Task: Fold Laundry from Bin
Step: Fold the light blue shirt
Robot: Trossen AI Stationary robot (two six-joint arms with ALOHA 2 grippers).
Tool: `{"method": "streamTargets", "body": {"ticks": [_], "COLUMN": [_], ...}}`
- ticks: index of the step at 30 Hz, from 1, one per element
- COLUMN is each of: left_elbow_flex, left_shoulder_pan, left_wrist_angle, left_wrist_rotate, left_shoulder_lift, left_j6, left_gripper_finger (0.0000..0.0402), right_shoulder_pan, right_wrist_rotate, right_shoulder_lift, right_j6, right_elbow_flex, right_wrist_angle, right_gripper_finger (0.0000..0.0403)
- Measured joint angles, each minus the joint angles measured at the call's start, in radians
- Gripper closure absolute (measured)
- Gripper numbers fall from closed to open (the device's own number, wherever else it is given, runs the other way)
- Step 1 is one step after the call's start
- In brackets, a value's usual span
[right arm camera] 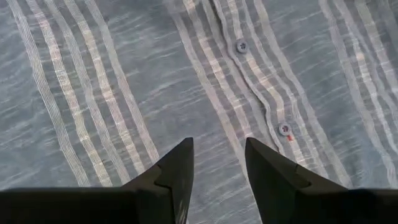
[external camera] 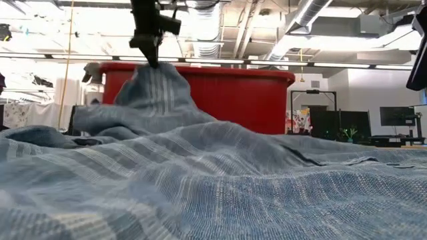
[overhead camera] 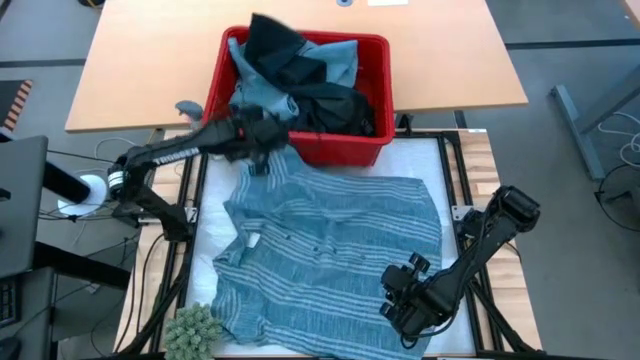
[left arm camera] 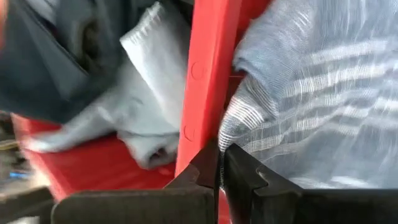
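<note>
Now, my left gripper: my left gripper [left arm camera: 219, 167] is clenched on a pinch of the striped shirt [overhead camera: 330, 245], right at its far edge, just beside the front wall of the bin [overhead camera: 385, 75]. The low view shows that pinch lifted into a small peak.
My right gripper: my right gripper [right arm camera: 219, 163] hovers over the near right part of the same shirt, fingers parted, grasping nothing, with the button placket [right arm camera: 261, 87] just ahead of it.
Striped shirt: grey-blue with pale stripes, spread wide and rumpled across the bench [overhead camera: 470, 150], its far edge touching the bin.
Handling, my judgement: soft, light, limp cloth. It sags and drags, so it probably needs two holds well apart. Hems, corners and the placket look the firmest places to pinch.
Bin: red, at the far side, holding the rest of the laundry [overhead camera: 300, 75], dark and light blue pieces lying mostly below its rim.
Nearby: a small spiky green plant [overhead camera: 195, 328] at the near left corner.
</note>
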Motion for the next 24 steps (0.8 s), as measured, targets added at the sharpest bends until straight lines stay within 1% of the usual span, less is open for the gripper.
{"method": "streamTargets", "body": {"ticks": [1, 2, 5, 7, 10, 11, 13, 15, 16, 20, 22, 24], "left_elbow_flex": [0.0, -0.002, 0.0, 0.022, 0.079, 0.096, 0.11, 0.111, 0.111, 0.111, 0.111, 0.111], "left_shoulder_pan": [0.026, 0.047, 0.069, 0.071, 0.068, 0.065, 0.055, 0.039, 0.028, -0.036, -0.078, -0.131], "left_wrist_angle": [0.017, 0.02, 0.024, -0.028, -0.125, -0.153, -0.194, -0.214, -0.218, -0.249, -0.27, -0.265], "left_wrist_rotate": [0.028, 0.036, -0.001, 0.005, 0.068, 0.109, 0.228, 0.302, 0.315, 0.313, 0.363, 0.421], "left_shoulder_lift": [0.003, 0.006, 0.004, 0.002, -0.005, -0.007, -0.008, -0.004, -0.003, -0.004, -0.009, -0.016], "left_j6": [0.02, 0.045, 0.103, 0.08, -0.031, -0.091, -0.193, -0.257, -0.284, -0.39, -0.45, -0.537], "left_gripper_finger": [0.0401, 0.0401, 0.0389, 0.0374, 0.0348, 0.034, 0.0326, 0.0314, 0.031, 0.0304, 0.0306, 0.0311], "right_shoulder_pan": [-0.001, -0.003, -0.007, -0.008, -0.007, -0.007, -0.007, -0.007, -0.007, -0.007, -0.007, -0.004], "right_wrist_rotate": [0.0, 0.0, 0.0, 0.001, 0.001, 0.001, 0.003, 0.005, 0.006, 0.011, 0.036, 0.086], "right_shoulder_lift": [0.0, 0.0, 0.0, 0.0, 0.0, 0.0, 0.0, 0.0, 0.0, 0.0, 0.0, 0.0], "right_j6": [0.0, 0.0, 0.0, 0.0, 0.0, 0.0, 0.0, 0.0, 0.0, -0.001, 0.006, 0.05], "right_elbow_flex": [0.0, 0.0, 0.0, 0.0, 0.0, 0.0, 0.0, 0.0, 0.0, 0.0, 0.0, -0.001], "right_wrist_angle": [0.003, 0.008, 0.015, 0.015, 0.016, 0.018, 0.019, 0.019, 0.018, 0.01, 0.004, -0.006], "right_gripper_finger": [0.0234, 0.0234, 0.0234, 0.0234, 0.0234, 0.0234, 0.0234, 0.0234, 0.0234, 0.0234, 0.0234, 0.0234]}}
